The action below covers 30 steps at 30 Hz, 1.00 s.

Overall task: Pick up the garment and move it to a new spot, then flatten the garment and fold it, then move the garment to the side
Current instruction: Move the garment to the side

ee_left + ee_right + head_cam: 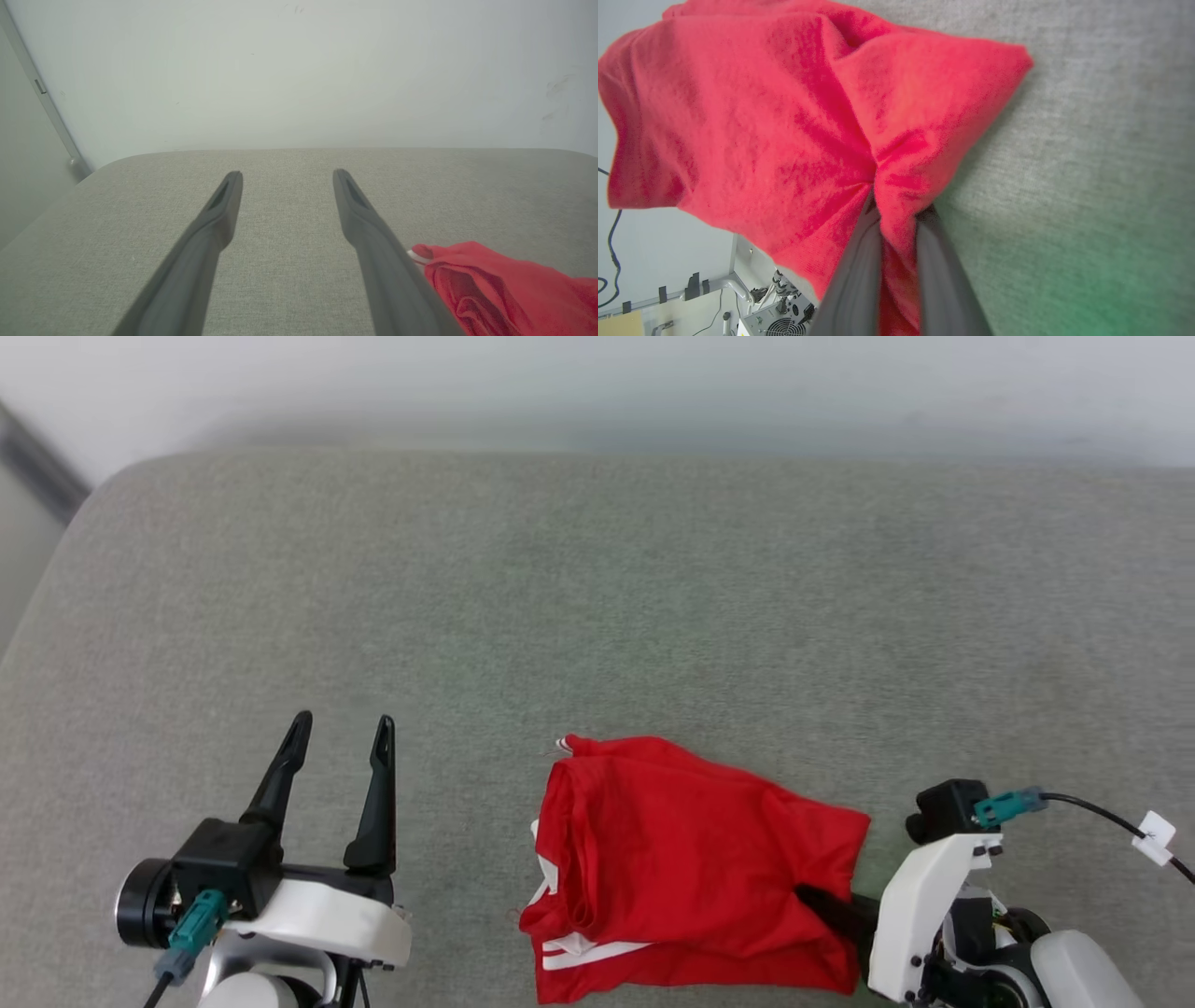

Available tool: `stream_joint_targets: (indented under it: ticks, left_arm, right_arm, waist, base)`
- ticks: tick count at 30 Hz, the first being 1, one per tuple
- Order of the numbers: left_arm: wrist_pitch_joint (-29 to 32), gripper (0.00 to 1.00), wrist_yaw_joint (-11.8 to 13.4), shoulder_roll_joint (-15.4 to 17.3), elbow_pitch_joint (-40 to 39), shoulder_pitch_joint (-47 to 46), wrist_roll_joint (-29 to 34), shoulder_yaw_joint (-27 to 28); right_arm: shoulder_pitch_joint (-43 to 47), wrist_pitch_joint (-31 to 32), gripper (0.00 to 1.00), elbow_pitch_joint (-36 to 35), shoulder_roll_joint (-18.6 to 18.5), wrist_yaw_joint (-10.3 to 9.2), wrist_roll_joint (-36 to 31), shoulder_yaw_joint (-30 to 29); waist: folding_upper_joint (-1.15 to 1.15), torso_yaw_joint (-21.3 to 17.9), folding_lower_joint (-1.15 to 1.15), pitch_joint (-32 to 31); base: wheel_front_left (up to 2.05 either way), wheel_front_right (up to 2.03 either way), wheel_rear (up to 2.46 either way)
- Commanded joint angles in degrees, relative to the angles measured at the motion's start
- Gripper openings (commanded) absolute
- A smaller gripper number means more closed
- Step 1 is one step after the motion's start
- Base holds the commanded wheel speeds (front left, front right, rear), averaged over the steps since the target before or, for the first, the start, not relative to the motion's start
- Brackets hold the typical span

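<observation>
- A big grey cushion (597, 597) with a soft, woven top is in front of the robot. A pale wall (299, 70) stands behind it.
- The garment (691, 868) is red. It lies in a loosely folded, rough packet on the cushion, close to the robot's edge and a bit to the robot's right of the middle.
- White stripes (588, 952) peek out at the packet's near left corner.
- The right gripper (822, 905) is at the right side of the packet. Its two dark fingers are pushed into the cloth, so their tips are hidden in the head view.
- From the right wrist, the right gripper (899, 210) has its fingers pressed close together with a fold of the garment (761, 116) pinched between them. The cloth bunches up in wrinkles around that spot.
- The left gripper (343, 723) is on the robot's left, apart from the packet. Its fingers are spread wide with nothing between them.
- From the left wrist, the left gripper (287, 175) points across the bare cushion toward the wall, and the garment (504, 289) lies just beside its right finger.
- A black cable (1092, 812) runs off from the right wrist.
</observation>
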Motion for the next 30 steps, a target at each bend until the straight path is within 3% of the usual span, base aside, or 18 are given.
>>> stream_joint_targets:
  ticks: [1, 11, 17, 21, 24, 30]
  left_arm:
    - [-0.4, 1.0, 0.22, 0.3, 0.16, 1.1, 0.26, 0.16]
    - [-0.29, 1.0, 1.45, 0.58, -2.45, 4.59, 0.19, 0.34]
    - [-0.19, 1.0, 1.73, 1.55, -5.22, 3.77, 1.15, 0.7]
    - [1.19, 1.0, 1.08, 3.19, -7.43, 1.63, 2.2, 0.56]
    - [2.89, 1.0, 0.14, 4.58, -9.24, -0.77, 3.21, -0.07]
    - [6.99, 1.0, -2.39, 7.15, -11.99, -6.85, 5.3, -1.51]
  right_arm:
    - [-0.12, -0.44, 0.0, 0.55, -1.57, -0.09, -1.23, 1.5]
    - [-5.18, 0.21, 0.0, 1.56, -8.14, -0.06, -10.21, 7.06]
    - [-11.5, -2.34, 0.0, 3.07, -9.92, -0.06, -14.72, 7.77]
    - [-15.92, -6.58, 0.0, 5.89, -9.18, -0.06, -16.93, 6.73]
    - [-19.0, -10.98, 0.0, 8.62, -8.55, -0.06, -18.96, 4.24]
    - [-25.83, -19.0, 0.0, 14.89, -7.34, -0.06, -24.06, -2.55]
  waist:
    - [0.0, -3.05, 0.0, -2.82]
    - [0.0, -17.87, 0.0, -6.76]
    - [0.0, -28.87, 0.0, -3.63]
    - [0.0, -34.77, 0.0, 0.34]
    - [0.0, -37.29, 0.0, 3.73]
    - [0.0, -37.83, 0.0, 10.54]
  base:
    - [0.0, 0.0, 0.0]
    - [0.0, 0.0, 0.0]
    - [0.0, 0.0, 0.0]
    - [0.0, 0.0, 0.0]
    - [0.0, 0.0, 0.0]
    - [0.0, 0.0, 0.0]
